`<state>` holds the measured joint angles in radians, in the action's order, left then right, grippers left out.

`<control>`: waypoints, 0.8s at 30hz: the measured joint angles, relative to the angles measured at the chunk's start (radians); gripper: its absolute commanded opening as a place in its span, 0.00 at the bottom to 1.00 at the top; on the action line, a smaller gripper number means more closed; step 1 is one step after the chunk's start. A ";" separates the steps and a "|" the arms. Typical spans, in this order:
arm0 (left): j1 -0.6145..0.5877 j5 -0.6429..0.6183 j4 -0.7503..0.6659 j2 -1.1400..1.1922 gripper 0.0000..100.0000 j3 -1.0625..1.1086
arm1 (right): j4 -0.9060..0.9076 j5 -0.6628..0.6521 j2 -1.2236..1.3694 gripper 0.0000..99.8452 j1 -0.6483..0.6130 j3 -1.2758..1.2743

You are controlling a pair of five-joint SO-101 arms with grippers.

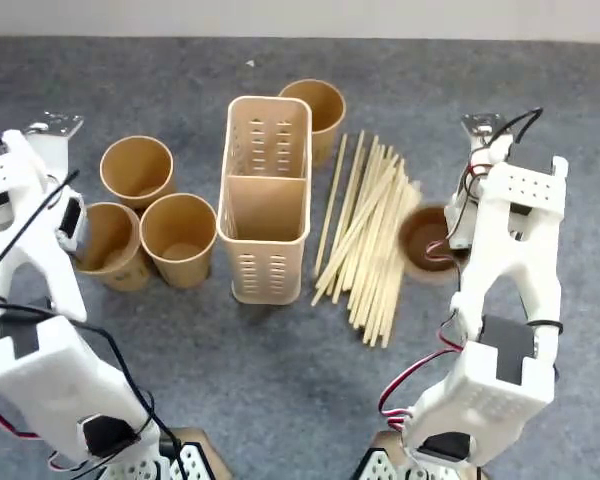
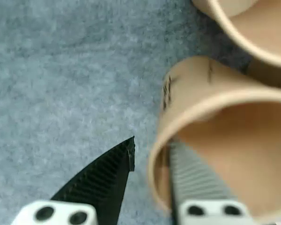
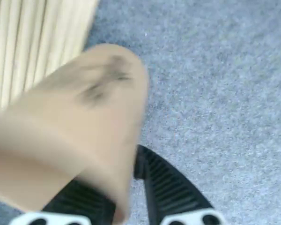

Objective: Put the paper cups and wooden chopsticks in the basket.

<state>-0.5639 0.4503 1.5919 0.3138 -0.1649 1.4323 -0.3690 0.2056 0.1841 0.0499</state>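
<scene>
High view, cups: four paper cups point(image 1: 178, 238) are standing on the grey table point(image 1: 280, 400) and a fifth is in the right gripper. Three are clustering left of the basket, one is sitting behind its far end, and the held one is right of the chopsticks.
High view, basket: one basket point(image 1: 265, 200) with two compartments is standing mid-table between the arms.
High view, chopsticks: one loose pile of wooden chopsticks point(image 1: 370, 235) is lying flat just right of the basket. The sticks are overlapping too much to count.
High view, left arm: the left arm point(image 1: 40, 330) is bending in from the table's left edge. The left gripper point(image 1: 83, 235) is sitting at the rim of the left-side cup point(image 1: 110, 250).
High view, right arm: the right arm point(image 1: 510, 290) is folding forward. The right gripper point(image 1: 450, 240) is sitting at the right-side cup point(image 1: 425, 245).
Left wrist view, cups: three are showing, the left-side cup point(image 2: 201, 89), a neighbour cup point(image 2: 253, 28) close beside it and a sliver of a third between them.
Left wrist view, fingers: the left gripper point(image 2: 152, 150) is straddling the cup wall, fingers spread. The black finger point(image 2: 107, 178) is staying outside, just clear of the wall, and the pale finger point(image 2: 196, 183) is sitting inside.
Right wrist view, things: one right-side cup point(image 3: 75, 122) is showing, with the chopsticks point(image 3: 37, 42) lying beyond it.
Right wrist view, fingers: the right gripper point(image 3: 126, 178) is clamping the cup's wall. One black finger point(image 3: 168, 187) is pressing its outside.
</scene>
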 measured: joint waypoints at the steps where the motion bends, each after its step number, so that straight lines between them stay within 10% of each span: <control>1: 0.000 -0.003 -0.009 0.017 0.00 0.000 | 0.000 0.000 0.000 0.01 0.000 -0.006; 17: -0.169 -0.006 0.153 -0.141 0.01 -0.476 | 0.298 0.057 -0.071 0.01 0.181 0.537; 24: -0.021 -0.161 0.161 -0.374 0.01 -0.640 | 0.315 0.160 -0.252 0.01 0.057 0.626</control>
<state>-0.5854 0.2892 1.7530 -0.0606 -0.8048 1.7469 -0.2094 -0.0460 0.2409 0.6759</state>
